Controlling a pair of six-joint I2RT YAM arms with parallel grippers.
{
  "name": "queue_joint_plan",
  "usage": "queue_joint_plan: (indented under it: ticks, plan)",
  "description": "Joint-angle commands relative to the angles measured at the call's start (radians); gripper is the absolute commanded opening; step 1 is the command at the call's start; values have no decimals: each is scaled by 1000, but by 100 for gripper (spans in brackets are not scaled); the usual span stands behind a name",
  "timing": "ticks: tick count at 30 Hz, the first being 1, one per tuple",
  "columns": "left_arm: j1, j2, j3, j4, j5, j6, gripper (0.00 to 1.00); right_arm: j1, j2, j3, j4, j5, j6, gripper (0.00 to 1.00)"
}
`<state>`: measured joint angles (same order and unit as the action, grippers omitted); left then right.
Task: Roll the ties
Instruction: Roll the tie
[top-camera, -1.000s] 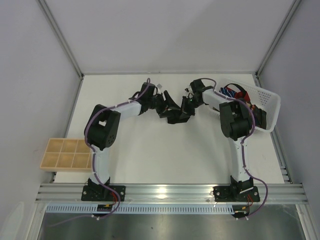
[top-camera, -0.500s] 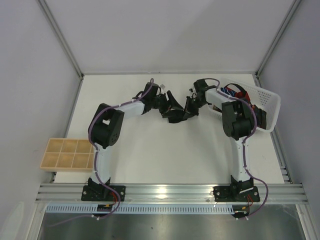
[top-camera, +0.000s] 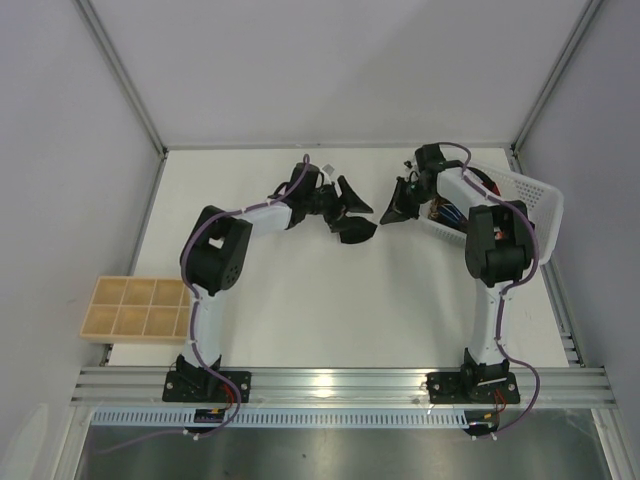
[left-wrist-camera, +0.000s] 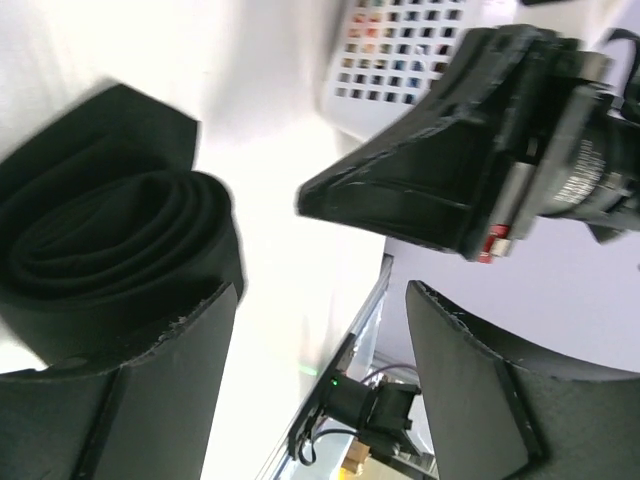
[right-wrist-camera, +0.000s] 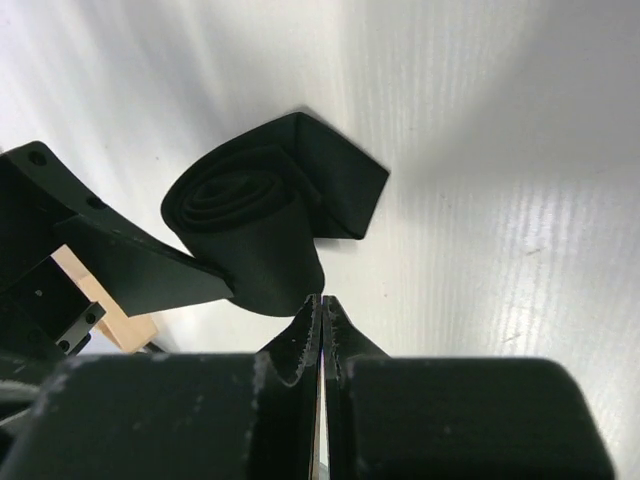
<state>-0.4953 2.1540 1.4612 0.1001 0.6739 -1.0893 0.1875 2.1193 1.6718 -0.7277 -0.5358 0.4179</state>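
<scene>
The plain black tie (top-camera: 356, 231) lies rolled into a coil on the white table, with a flat end sticking out. It fills the left of the left wrist view (left-wrist-camera: 110, 250) and sits ahead of the jaws in the right wrist view (right-wrist-camera: 255, 230). My left gripper (top-camera: 347, 203) is open; nothing sits between its jaws (left-wrist-camera: 320, 340), and the roll rests by one fingertip (left-wrist-camera: 160, 380). My right gripper (top-camera: 392, 212) is shut and empty (right-wrist-camera: 322, 310), a short way right of the roll. Other ties (top-camera: 447, 212) lie in the basket, mostly hidden by the right arm.
A white lattice basket (top-camera: 535, 215) stands at the right edge of the table, also in the left wrist view (left-wrist-camera: 395, 50). A beige compartment tray (top-camera: 135, 308) hangs off the table's left edge. Grey walls enclose the table.
My right gripper has drawn back to the right from the roll, toward the basket. My left gripper has shifted slightly and now stands open beside the roll, which rests on the table.
</scene>
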Motion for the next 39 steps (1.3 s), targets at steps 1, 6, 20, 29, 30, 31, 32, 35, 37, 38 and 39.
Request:
queue_joint_plan:
  ticks: [1, 6, 20, 29, 30, 31, 32, 35, 37, 38, 39]
  plan:
    - [-3, -78, 10, 75, 47, -12, 75, 10, -39, -9, 20, -78, 15, 0]
    - [23, -151, -27, 15, 61, 43, 79, 36, -25, 12, 42, -107, 31, 0]
    - [126, -63, 156, -214, 38, 343, 62, 112, -27, 56, 10, 11, 70, 0]
    - [103, 173, 489, -450, -181, 529, 65, 174, -254, -245, 125, 327, 272, 0]
    - [97, 196, 520, -503, -191, 537, 65, 196, -269, -256, 120, 376, 300, 0]
    - [83, 240, 546, -526, -207, 539, 63, 207, -275, -280, 117, 402, 318, 0]
    - [75, 254, 579, -545, -214, 542, 63, 220, -285, -297, 126, 424, 334, 0]
    - [44, 271, 579, -583, -264, 546, 61, 257, -306, -369, 177, 497, 407, 0]
    - [25, 271, 567, -599, -298, 548, 62, 271, -302, -389, 200, 523, 461, 0]
    - [18, 273, 551, -603, -310, 549, 62, 274, -298, -411, 209, 527, 482, 0]
    - [14, 276, 548, -611, -326, 549, 62, 276, -294, -420, 221, 531, 496, 0]
